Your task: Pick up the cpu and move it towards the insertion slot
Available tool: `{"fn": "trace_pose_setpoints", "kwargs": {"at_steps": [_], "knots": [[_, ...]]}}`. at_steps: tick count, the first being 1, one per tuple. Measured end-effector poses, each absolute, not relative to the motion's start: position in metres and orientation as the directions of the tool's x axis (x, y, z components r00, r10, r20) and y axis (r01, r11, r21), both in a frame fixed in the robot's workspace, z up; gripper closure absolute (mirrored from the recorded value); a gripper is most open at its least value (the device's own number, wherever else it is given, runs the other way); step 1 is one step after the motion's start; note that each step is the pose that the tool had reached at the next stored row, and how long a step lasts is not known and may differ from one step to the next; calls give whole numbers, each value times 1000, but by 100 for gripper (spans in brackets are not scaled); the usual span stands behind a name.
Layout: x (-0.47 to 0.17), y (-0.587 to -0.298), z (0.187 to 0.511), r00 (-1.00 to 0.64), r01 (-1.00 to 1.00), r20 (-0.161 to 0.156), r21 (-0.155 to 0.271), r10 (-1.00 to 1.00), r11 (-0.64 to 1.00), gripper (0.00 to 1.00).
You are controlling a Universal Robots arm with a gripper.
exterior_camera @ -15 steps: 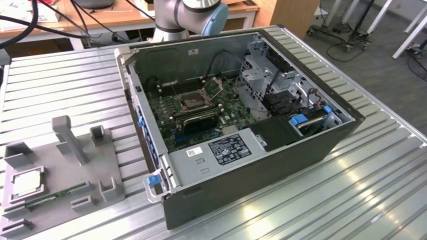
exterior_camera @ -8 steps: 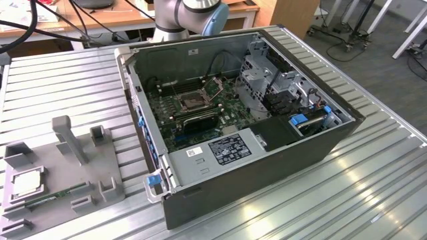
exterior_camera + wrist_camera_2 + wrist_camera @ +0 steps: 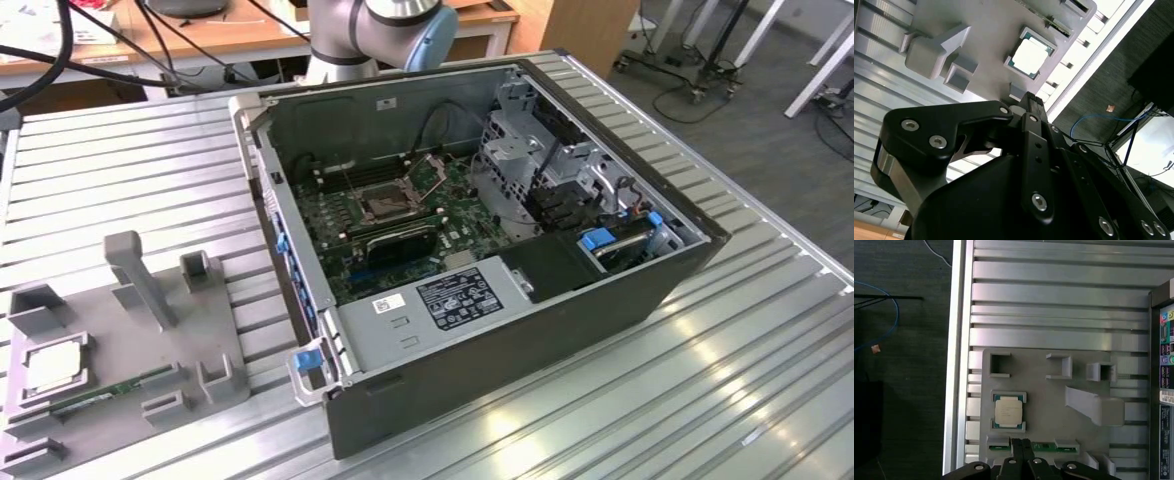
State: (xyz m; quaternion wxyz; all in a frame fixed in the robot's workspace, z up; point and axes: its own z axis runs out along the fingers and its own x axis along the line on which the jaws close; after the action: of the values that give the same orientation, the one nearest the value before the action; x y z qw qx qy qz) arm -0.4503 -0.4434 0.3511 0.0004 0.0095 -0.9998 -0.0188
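In the exterior view, the cpu is being kept in a shallow pocket at the edge of the grey holder plate. The memory stick is lying just beside it on the same plate. The insertion slot is being shown inside the open computer case, well apart from the holder plate, and nothing is being carried toward it.

In the second wrist view, the gripper is being held above the holder plate, near the cpu but apart from it. The cpu's pale top is being left fully uncovered.

In the first wrist view, the fingers are being pressed together with nothing between them. Their tips are being held over the memory-stick side of the holder plate, just beside the cpu, which is being cradled in its pocket.

As a judgement, the task is being counted as barely begun: the pick-up is not yet done, and the whole move to the insertion slot is left.
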Motion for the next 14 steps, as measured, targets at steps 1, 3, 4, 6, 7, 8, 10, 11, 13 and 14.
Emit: {"fn": "trace_pose_setpoints", "kwargs": {"at_steps": [1, 3, 4, 6, 7, 8, 10, 11, 13, 14], "knots": [[-450, -443, 351, -1000, -19, 1, 38, -19, 999, 89], [-450, -444, 351, -1000, -19, 0, 38, -19, 999, 89], [-450, -444, 351, -1000, -19, 1, 38, -19, 999, 89], [-450, -444, 351, -1000, -19, 1, 38, -19, 999, 89], [-450, -444, 350, -1000, -19, 0, 38, -19, 999, 89], [-450, -444, 349, -1000, -19, 0, 38, -19, 999, 89], [-450, -444, 347, -1000, -19, 1, 38, -19, 999, 89], [-450, -444, 345, -1000, -19, 1, 38, -19, 999, 89], [-450, -444, 342, -1000, -19, 1, 38, -19, 999, 89], [-450, -444, 340, -1000, -19, 1, 38, -19, 999, 89]]}}
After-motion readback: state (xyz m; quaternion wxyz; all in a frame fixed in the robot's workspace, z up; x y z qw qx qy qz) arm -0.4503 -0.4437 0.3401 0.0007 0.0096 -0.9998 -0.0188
